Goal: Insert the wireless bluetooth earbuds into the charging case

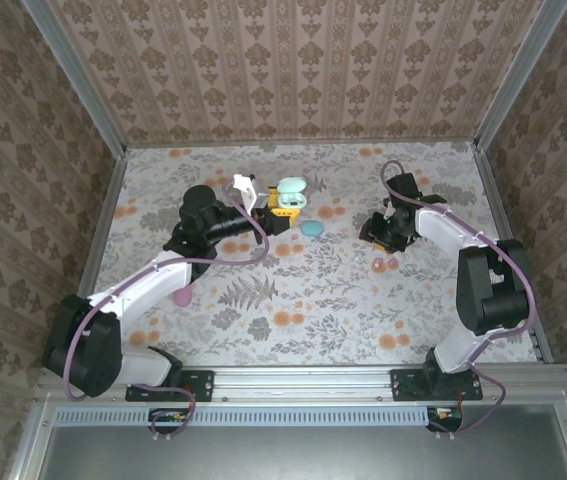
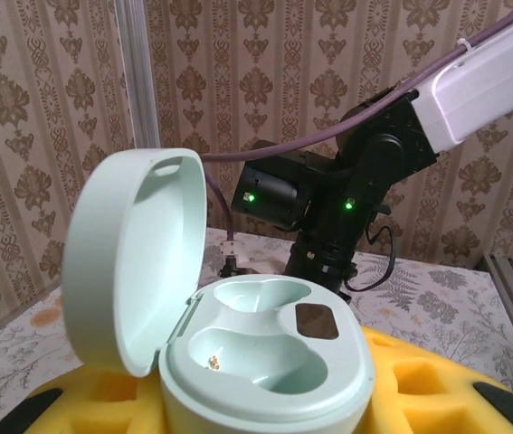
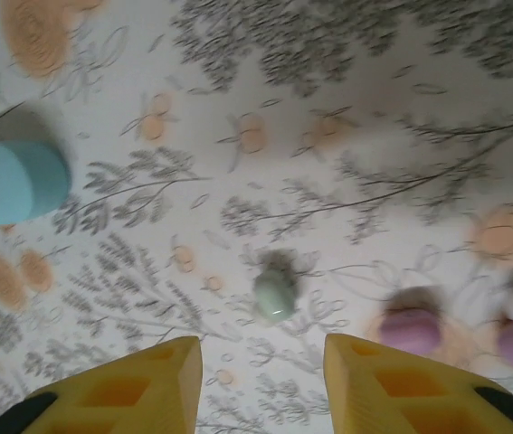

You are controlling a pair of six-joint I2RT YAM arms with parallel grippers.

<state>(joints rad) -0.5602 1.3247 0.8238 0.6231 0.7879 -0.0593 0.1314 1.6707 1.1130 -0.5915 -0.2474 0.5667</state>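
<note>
1. Yellow fingers [image 2: 428, 380] of the left gripper [image 2: 265, 402] sit closest in the left wrist view; the jaws are pressed tight on the mint charging case [image 2: 265, 380], with one finger on each side.
2. This case stands upright; its lid [image 2: 129, 262] is flipped open to the left; inside are two smooth hollows, a dark square patch [image 2: 316, 321] and a tiny gold dot [image 2: 213, 363].
3. Behind the case stands the right arm [image 2: 374, 163]; two small green lights glow on it.
4. In the right wrist view the right gripper [image 3: 261, 348] hangs over the flowery table [image 3: 374, 136]; its jaws are apart and hold nothing.
5. One pale green earbud [image 3: 275, 297] lies on the table just ahead of the gap between the jaws; two pink earbuds [image 3: 410, 330] lie to its right, close to each other.
6. Farther off to the left lies a blue egg-shaped case [image 3: 12, 181].
7. Seen from above, the mint case is near the middle of the table, toward the back; the blue case is just beside it on the right; the earbuds lie on the table near the right gripper, well apart from the mint case.
8. Beside the left arm [image 1: 143, 285] lies a pink round thing [image 1: 182, 297].
</note>
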